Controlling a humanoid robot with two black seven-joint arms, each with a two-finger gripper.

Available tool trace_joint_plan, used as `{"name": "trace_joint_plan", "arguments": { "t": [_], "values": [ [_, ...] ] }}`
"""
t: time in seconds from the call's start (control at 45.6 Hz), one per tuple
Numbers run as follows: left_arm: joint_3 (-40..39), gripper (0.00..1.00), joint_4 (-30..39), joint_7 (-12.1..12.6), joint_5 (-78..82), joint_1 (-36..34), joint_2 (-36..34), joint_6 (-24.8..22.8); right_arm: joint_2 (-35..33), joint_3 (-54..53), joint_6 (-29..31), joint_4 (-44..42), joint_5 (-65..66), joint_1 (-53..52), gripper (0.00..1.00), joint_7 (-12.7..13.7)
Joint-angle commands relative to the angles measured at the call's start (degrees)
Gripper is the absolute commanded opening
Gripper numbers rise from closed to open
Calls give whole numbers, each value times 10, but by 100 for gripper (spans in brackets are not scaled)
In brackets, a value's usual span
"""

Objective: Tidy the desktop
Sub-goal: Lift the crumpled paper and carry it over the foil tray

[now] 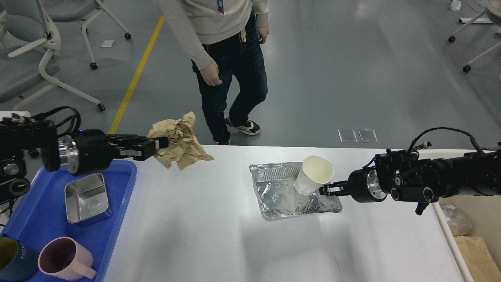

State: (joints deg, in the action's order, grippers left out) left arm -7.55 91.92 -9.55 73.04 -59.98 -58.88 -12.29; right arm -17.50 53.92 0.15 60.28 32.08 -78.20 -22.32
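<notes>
Left tool (154,145) pinches a crumpled brown paper wad (179,141), held in the air over the bench's far left corner beside the blue plastic tray (125,184); right tool (327,190) sits against the lower wall of a tilted white paper cup (313,180), its fingers too small to tell whether they clamp it. The cup and a wrinkled foil tray (274,196) are mid-bench, over the smooth white matte bench (203,235). The blue tray holds a square steel dish (86,197), a pink mug (64,260) and a dark cup (13,262) with partly legible letters "HO".
</notes>
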Motion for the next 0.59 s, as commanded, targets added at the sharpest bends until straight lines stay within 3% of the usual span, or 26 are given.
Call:
{"name": "trace_joint_plan", "arguments": {
  "t": [0.0,0.197,0.57],
  "values": [
    [2,2,-20,2,0,-24,84,-21,0,-2,-1,0,0,1,0,0],
    [11,3,-55,3,3,-31,169,-27,0,-2,-1,-2,1,3,0,0],
    [63,5,-121,3,9,-23,256,-34,-1,-10,-1,-2,0,3,0,0]
  ]
}}
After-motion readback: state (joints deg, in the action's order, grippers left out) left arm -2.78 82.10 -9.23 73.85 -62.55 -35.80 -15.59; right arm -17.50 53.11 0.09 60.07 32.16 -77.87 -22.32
